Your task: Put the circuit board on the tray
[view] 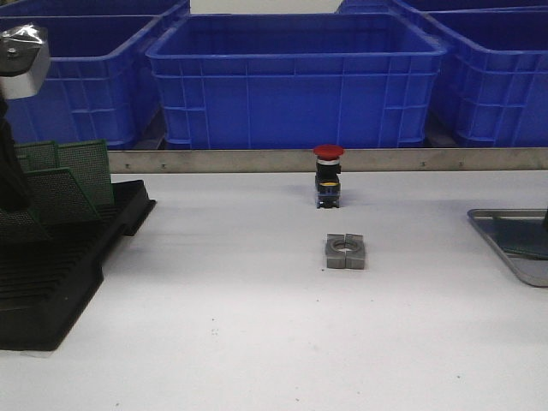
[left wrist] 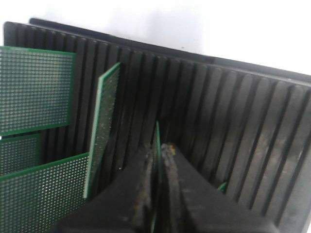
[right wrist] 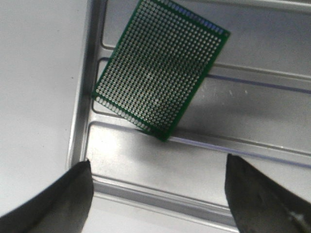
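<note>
Left wrist view shows the left gripper (left wrist: 159,160) closed down to a thin slit, its two dark fingers (left wrist: 141,189) pinching the top edge of a green circuit board (left wrist: 157,138) that stands on edge in the black slotted rack (left wrist: 233,121). More green boards (left wrist: 34,90) sit in other slots of that rack, some upright and some leaning.

Right wrist view shows the right gripper (right wrist: 158,194) spread wide with nothing between its fingers (right wrist: 58,199). It hangs over the grey metal tray (right wrist: 233,160), where a second circuit board (right wrist: 160,68) lies flat on the ribbed floor, close to one raised rim and turned at an angle to it.

Front view puts the rack at the left edge of the white table (view: 214,342) and the tray at the far right edge, well apart. Between them stand a red-capped push button (view: 328,175) and, nearer the camera, a grey metal block with a round hole (view: 345,251). Blue crates (view: 295,81) line the back.
</note>
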